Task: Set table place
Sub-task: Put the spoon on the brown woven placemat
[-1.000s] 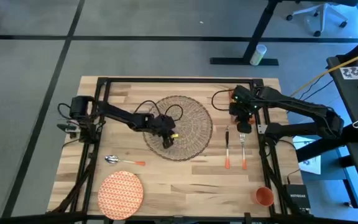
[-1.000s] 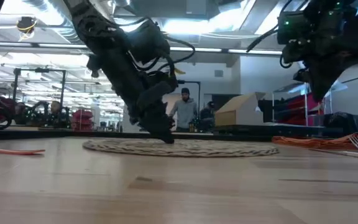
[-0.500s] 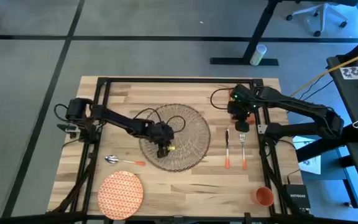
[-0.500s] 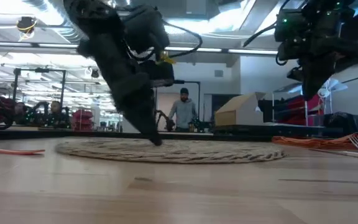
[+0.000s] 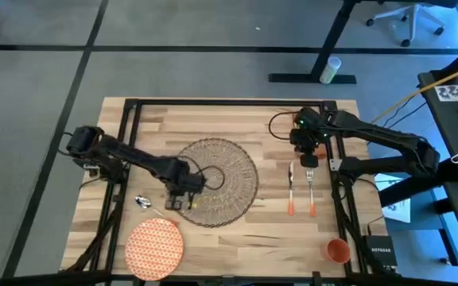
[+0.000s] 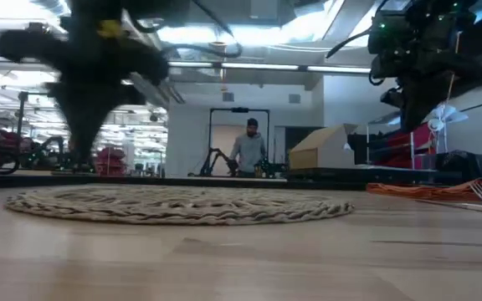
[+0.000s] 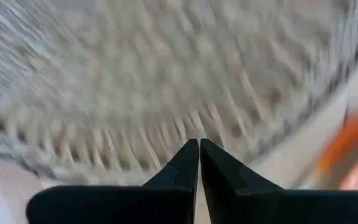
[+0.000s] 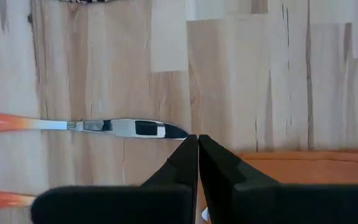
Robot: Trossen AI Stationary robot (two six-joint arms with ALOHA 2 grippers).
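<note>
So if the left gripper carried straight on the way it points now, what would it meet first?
Most likely the woven placemat: the left gripper, fingers shut, points right at its weave near the rim, though blur hides how close it is.

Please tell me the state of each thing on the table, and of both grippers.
Placemat: flat, nothing on it but the left gripper at its edge.
Plate: flat, off the placemat.
Spoon: lying, partly hidden.
Knife: lying flat.
Fork: lying beside the knife.
Cup: upright.
Left gripper: shut.
Right gripper: shut, empty.

Beige woven placemat (image 5: 213, 181), orange patterned plate (image 5: 154, 247), orange cup (image 5: 338, 251).
</note>
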